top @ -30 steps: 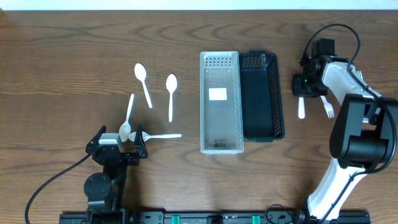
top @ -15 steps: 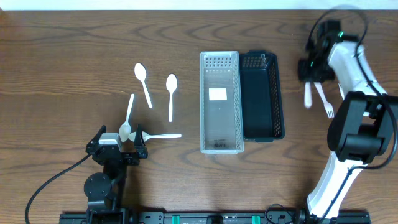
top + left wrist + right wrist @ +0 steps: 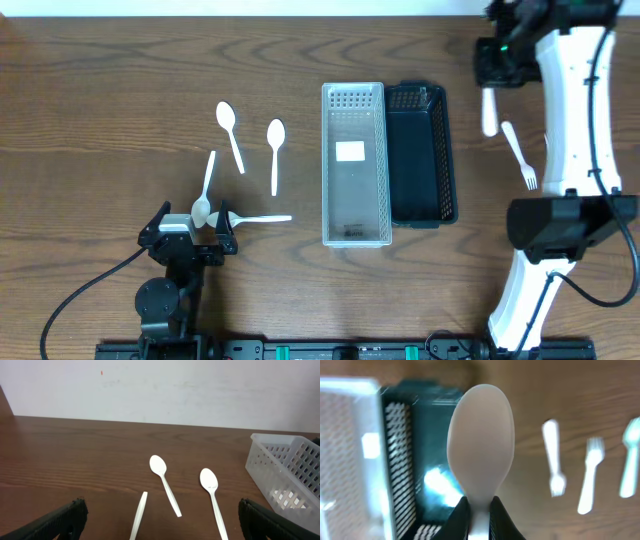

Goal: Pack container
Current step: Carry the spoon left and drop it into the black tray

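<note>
My right gripper (image 3: pixel 494 68) is shut on a white plastic spoon (image 3: pixel 489 110) and holds it in the air just right of the black basket (image 3: pixel 420 205). In the right wrist view the spoon's bowl (image 3: pixel 480 445) stands up between the jaws (image 3: pixel 480 512), over the black basket's right edge (image 3: pixel 402 455). The clear basket (image 3: pixel 353 205) stands left of the black one. Several white spoons (image 3: pixel 229 132) lie at the left. My left gripper (image 3: pixel 190 235) is open and empty at their near side; the left wrist view shows two spoons (image 3: pixel 163 481) and a handle ahead of it (image 3: pixel 165 527).
A white fork (image 3: pixel 520 155) lies on the table right of the black basket. The right wrist view shows blurred white cutlery (image 3: pixel 553 465) on the table to the right. The clear basket (image 3: pixel 287 475) is at the right in the left wrist view.
My right gripper has lifted the spoon off the table and carried it toward the far edge, beside the black basket. The left arm has not moved.
</note>
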`<action>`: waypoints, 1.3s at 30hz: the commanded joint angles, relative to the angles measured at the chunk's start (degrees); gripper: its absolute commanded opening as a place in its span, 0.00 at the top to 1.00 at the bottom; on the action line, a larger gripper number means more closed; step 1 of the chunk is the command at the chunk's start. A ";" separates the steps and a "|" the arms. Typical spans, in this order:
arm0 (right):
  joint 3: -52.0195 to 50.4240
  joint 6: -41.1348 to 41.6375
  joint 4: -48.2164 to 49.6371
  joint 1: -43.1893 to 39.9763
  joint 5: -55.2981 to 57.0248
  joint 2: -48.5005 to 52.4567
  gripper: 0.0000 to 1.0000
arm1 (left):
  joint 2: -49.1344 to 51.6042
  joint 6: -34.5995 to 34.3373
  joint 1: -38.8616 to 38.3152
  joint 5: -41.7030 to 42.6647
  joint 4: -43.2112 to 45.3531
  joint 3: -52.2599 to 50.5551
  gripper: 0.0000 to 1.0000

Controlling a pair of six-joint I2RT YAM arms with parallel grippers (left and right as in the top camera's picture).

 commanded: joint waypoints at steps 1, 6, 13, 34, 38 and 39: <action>-0.09 4.24 -1.64 3.52 -1.68 -0.35 0.99 | -0.02 -0.07 0.26 0.22 -0.98 -1.53 0.02; -1.86 7.28 -2.19 7.50 -1.18 -0.35 0.99 | -0.02 -0.07 0.26 0.22 -0.98 -1.53 0.02; -10.14 10.78 0.17 9.75 -0.61 -0.35 0.99 | -0.02 -0.07 0.26 0.22 -0.98 -1.53 0.02; -23.63 9.97 9.25 10.64 1.38 -0.35 0.01 | -0.02 -0.07 0.26 0.22 -0.98 -1.53 0.02; -22.95 5.73 8.92 8.31 3.54 -0.35 0.01 | -0.02 -0.07 0.26 0.22 -0.98 -1.53 0.02; -22.58 4.28 8.61 7.17 4.44 -0.35 0.01 | -0.02 -0.07 0.26 0.22 -0.98 -1.53 0.02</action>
